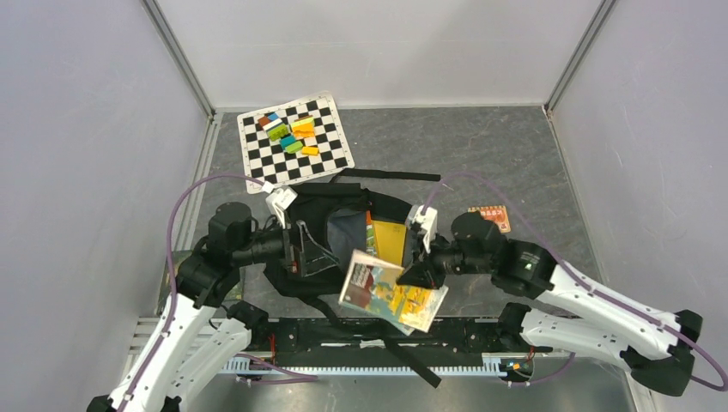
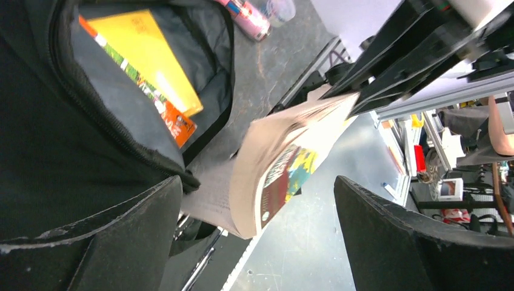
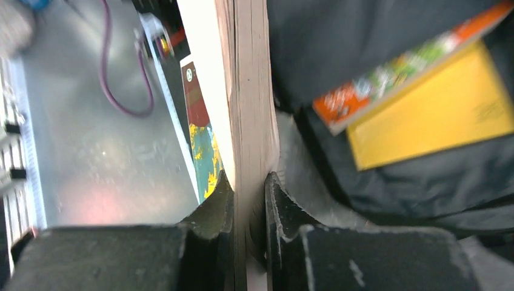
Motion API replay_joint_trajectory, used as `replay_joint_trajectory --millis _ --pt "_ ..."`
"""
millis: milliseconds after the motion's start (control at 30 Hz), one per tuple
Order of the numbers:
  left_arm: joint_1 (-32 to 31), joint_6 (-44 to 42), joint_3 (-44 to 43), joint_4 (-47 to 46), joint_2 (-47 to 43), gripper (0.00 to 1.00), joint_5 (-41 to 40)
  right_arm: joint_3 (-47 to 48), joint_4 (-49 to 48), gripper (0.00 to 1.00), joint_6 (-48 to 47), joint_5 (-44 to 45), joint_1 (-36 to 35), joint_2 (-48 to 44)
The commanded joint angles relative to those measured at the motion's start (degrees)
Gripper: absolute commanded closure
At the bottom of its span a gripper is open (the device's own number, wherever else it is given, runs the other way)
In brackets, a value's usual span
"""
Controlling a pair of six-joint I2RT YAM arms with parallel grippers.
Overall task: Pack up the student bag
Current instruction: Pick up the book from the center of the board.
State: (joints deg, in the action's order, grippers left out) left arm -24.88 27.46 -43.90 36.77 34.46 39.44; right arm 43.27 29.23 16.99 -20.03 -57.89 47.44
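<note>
Right claw (image 3: 248, 182) is pinched narrow on the edge of a paperback (image 3: 248, 103). The rest of it hangs out past the fingertips, cover splaying. Just beyond, off to one side: student bag (image 3: 363, 36), mouth open, yellow book (image 3: 436, 115) and orange book (image 3: 345, 100) already in. Across the mouth, left claw (image 2: 257, 206) is wide, holding nothing, one finger by the rim. Risks: the edge-only grip lets the paperback pivot or slip. The loose cover could snag the zip rim or jam on the books inside.
</note>
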Motion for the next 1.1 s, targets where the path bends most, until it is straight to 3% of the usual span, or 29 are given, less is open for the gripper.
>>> replay_joint_trajectory --millis 0,200,533,800,1067 --pt "-0.21 -2.74 -6.16 -1.65 -1.07 0.00 -0.68 14.76 -1.71 1.00 0.09 5.36 -0.11 -1.07" --pt "-0.25 1.73 -8.27 -8.83 -4.22 0.00 -9.39 21.68 -8.50 1.00 -0.02 16.45 -0.09 -1.45" --pt "-0.25 16.80 -2.77 -24.17 -5.87 0.00 -15.06 18.11 -23.80 1.00 1.79 30.38 -0.07 -1.00" --pt "-0.25 22.84 -2.39 -34.85 0.73 0.00 -10.65 17.09 -35.17 1.00 4.30 29.57 -0.11 1.31" --pt "-0.78 26.51 -1.87 -45.18 7.18 0.00 -9.67 13.89 -46.78 1.00 10.88 22.55 -0.19 4.70"
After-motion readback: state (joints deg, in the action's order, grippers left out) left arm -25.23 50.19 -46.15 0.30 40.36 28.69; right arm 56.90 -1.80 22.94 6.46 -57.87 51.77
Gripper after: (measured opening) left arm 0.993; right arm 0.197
